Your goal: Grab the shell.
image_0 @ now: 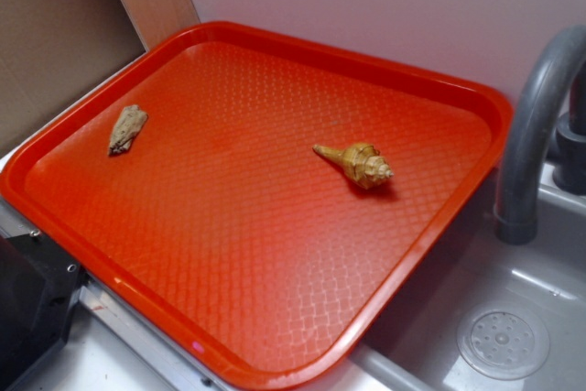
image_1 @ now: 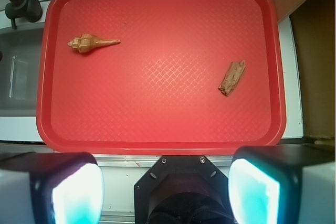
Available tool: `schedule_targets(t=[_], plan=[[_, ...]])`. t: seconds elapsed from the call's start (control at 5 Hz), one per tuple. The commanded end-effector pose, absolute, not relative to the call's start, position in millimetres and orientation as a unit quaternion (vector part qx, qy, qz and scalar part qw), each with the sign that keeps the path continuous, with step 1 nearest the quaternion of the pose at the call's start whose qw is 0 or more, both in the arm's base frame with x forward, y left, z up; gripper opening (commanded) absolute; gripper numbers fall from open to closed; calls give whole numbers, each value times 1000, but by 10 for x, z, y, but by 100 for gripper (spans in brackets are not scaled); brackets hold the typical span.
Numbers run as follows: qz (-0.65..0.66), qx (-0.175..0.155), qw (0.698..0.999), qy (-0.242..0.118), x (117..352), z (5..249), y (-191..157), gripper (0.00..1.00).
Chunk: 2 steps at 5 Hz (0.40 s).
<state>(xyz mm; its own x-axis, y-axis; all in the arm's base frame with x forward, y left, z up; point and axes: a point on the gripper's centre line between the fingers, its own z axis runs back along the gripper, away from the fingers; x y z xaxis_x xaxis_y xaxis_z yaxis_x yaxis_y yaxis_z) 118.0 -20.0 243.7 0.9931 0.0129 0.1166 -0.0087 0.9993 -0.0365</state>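
Wrist camera looks down past the gripper [image_1: 167, 182], its two fingers spread wide with nothing between them, hanging off the near edge of a red tray [image_1: 157, 148]. The spiral shell [image_1: 90, 42] lies ahead and left, near the tray's left rim. A piece of bark or driftwood lies ahead-right, well apart, with open tray between them.

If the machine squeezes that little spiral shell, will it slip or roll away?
The shell looks hard and knobby, so it should stay stiff. Its rounded body and tapering tail suggest it may pivot or roll on the tray if nudged off-centre. The thin tail might chip. The fingers look wide apart.
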Motion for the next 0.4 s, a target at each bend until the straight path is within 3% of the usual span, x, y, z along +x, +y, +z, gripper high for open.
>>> schedule_targets(t=[0.0, 0.2], plan=[[5, -18, 998, -59, 1180, 2437, -200, 100], [-120, -10, 987, -104, 1489, 2352, -238, 100]])
